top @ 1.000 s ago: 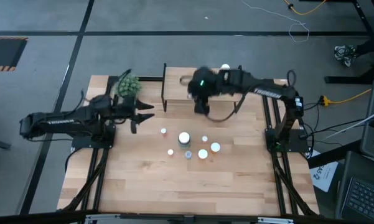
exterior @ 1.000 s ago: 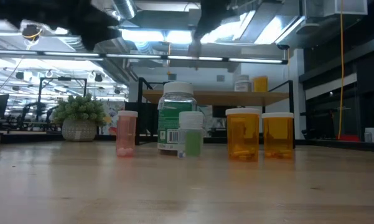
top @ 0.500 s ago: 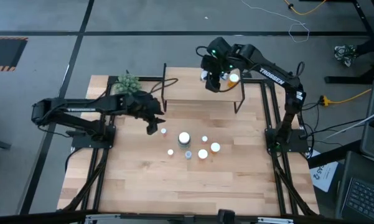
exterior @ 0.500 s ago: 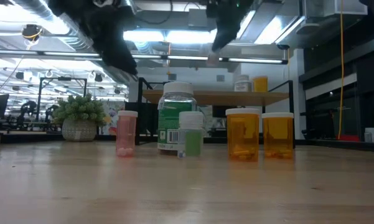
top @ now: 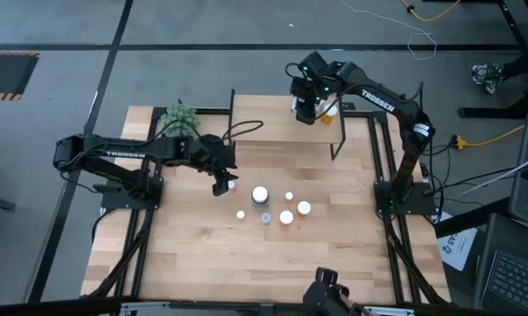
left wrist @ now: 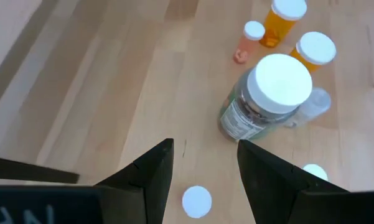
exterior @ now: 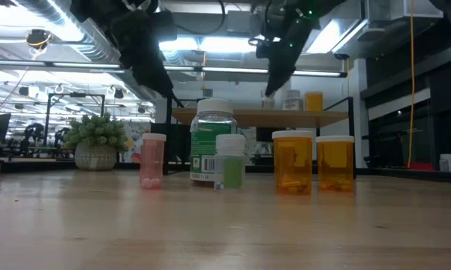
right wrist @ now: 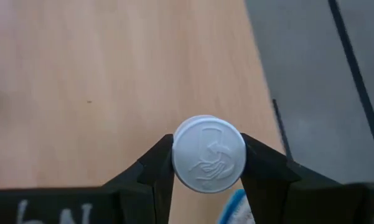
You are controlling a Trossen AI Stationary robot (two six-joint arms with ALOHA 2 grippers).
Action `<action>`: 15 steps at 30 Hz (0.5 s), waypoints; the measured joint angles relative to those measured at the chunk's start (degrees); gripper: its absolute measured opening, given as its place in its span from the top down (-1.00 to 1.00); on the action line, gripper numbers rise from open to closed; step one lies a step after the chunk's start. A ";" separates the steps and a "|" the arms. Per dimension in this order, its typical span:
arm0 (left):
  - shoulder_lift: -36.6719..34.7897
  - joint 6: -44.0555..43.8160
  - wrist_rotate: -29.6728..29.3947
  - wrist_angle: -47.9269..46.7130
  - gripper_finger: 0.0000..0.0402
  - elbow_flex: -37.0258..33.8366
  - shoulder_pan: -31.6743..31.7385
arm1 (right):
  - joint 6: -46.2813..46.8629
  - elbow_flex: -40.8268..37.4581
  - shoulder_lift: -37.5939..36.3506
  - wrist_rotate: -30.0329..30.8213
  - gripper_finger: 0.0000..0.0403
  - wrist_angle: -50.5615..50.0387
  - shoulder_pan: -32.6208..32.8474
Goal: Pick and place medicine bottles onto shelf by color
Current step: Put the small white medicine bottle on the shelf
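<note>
Bottles on the wooden table (top: 193,254) come first: seven white caps show from above, standing close together. From table height five of these can be told by colour: one pink bottle (exterior: 152,160), one large green bottle (exterior: 212,142), one small green bottle (exterior: 230,161) and two orange bottles (exterior: 293,161); the other two are hidden behind them. They look like light, rigid plastic with smooth round sides. The small ones will probably tip or skid at a nudge, so the surest hold seems to be square across the cap or just under it. The large green one looks heavier and wider and likely needs a fuller spread. Over the pink bottle's side of the cluster hangs the left gripper (top: 221,182), its fingers spread apart and empty, with one small white cap (left wrist: 196,201) showing between them below. One potted plant (exterior: 96,141) stands off to the side. Farther back stands the single shelf (top: 272,130), with one white bottle (exterior: 290,100) and one orange bottle (exterior: 314,100) already on it. Above its far end the right gripper (right wrist: 208,155) is clamped across the cap of a held bottle (right wrist: 208,152), whose body colour is hidden.
</note>
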 joint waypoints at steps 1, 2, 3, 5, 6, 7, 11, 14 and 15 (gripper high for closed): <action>0.00 -0.01 0.01 -0.11 0.14 0.00 0.00 | 0.00 -0.46 -0.06 0.00 0.20 0.73 -0.28; 0.00 -0.02 0.01 -0.15 0.14 0.00 0.00 | 0.00 -0.93 -0.07 0.00 0.16 0.83 -0.55; 0.00 -0.02 -0.02 -0.11 0.14 0.00 0.01 | 0.00 -1.26 -0.04 0.04 0.11 0.33 -0.76; 0.00 0.00 -0.04 -0.11 0.14 0.00 0.04 | 0.06 -1.88 0.00 0.02 0.00 0.14 -1.05; 0.00 0.00 -0.04 -0.11 0.14 0.00 0.04 | 0.06 -2.24 -0.04 0.02 -0.03 0.35 -1.05; 0.00 0.00 -0.04 -0.11 0.14 0.00 0.04 | 0.07 -2.53 -0.04 0.02 -0.07 0.35 -1.04; 0.00 0.00 -0.02 -0.11 0.14 0.00 0.04 | 0.04 -2.88 -0.04 0.02 -0.13 1.64 -1.02; 0.00 0.00 -0.02 -0.11 0.14 0.00 0.04 | 0.11 -1.41 -0.02 1.03 -0.13 2.76 -0.98; 0.00 0.01 -0.02 -0.11 0.14 0.00 0.02 | 0.13 -0.50 -0.02 1.36 -0.13 2.89 -0.98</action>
